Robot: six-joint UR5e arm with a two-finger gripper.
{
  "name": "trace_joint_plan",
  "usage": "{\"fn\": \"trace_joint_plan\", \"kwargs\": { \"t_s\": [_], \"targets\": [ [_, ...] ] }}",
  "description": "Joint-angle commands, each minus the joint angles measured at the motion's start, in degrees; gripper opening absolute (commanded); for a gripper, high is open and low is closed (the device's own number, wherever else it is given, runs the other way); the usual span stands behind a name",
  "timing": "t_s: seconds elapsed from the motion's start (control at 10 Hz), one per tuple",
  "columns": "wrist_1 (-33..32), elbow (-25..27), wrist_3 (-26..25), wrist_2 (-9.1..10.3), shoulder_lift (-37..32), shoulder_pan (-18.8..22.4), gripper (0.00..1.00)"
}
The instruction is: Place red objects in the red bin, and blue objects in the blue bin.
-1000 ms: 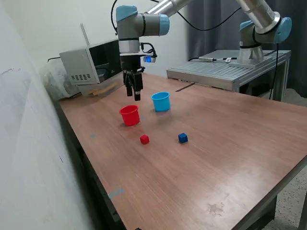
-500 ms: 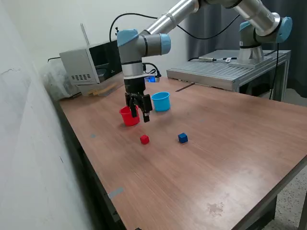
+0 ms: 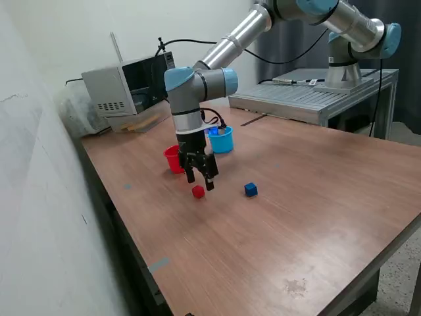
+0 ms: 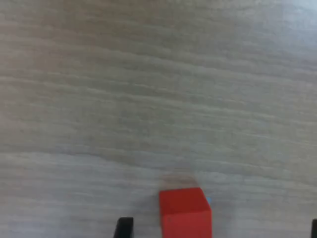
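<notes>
My pincer [image 3: 201,180] hangs open and empty just above the red cube [image 3: 198,191] on the desk [image 3: 316,197], fingers spread so that it can fit between them, near the red cup [image 3: 173,158].

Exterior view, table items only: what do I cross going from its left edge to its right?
Red cup → red cube → light blue cup → blue cube. The gripper overlaps the red cup and cube, so it is left out.
</notes>
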State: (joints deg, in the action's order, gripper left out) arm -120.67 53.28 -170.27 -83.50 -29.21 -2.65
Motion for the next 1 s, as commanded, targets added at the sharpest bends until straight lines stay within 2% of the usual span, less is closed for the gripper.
{"fn": "trace_joint_plan", "kwargs": {
  "t_s": [0.0, 0.4, 0.5, 0.6, 0.7, 0.9],
  "targets": [
    [0.00, -0.98, 0.11, -0.34, 1.08, 0.10, 1.00],
    [0.00, -0.89, 0.11, -0.70, 1.17, 0.01, 1.00],
    [0.00, -0.89, 0.11, -0.70, 1.17, 0.01, 0.00],
    [0.00, -0.89, 0.03, -1.13, 1.17, 0.01, 0.00],
    [0.09, -0.98, -0.06, -2.36, 1.17, 0.01, 0.00],
    [0.09, -1.24, -0.06, -2.46, 1.26, -0.08, 0.00]
  ]
}}
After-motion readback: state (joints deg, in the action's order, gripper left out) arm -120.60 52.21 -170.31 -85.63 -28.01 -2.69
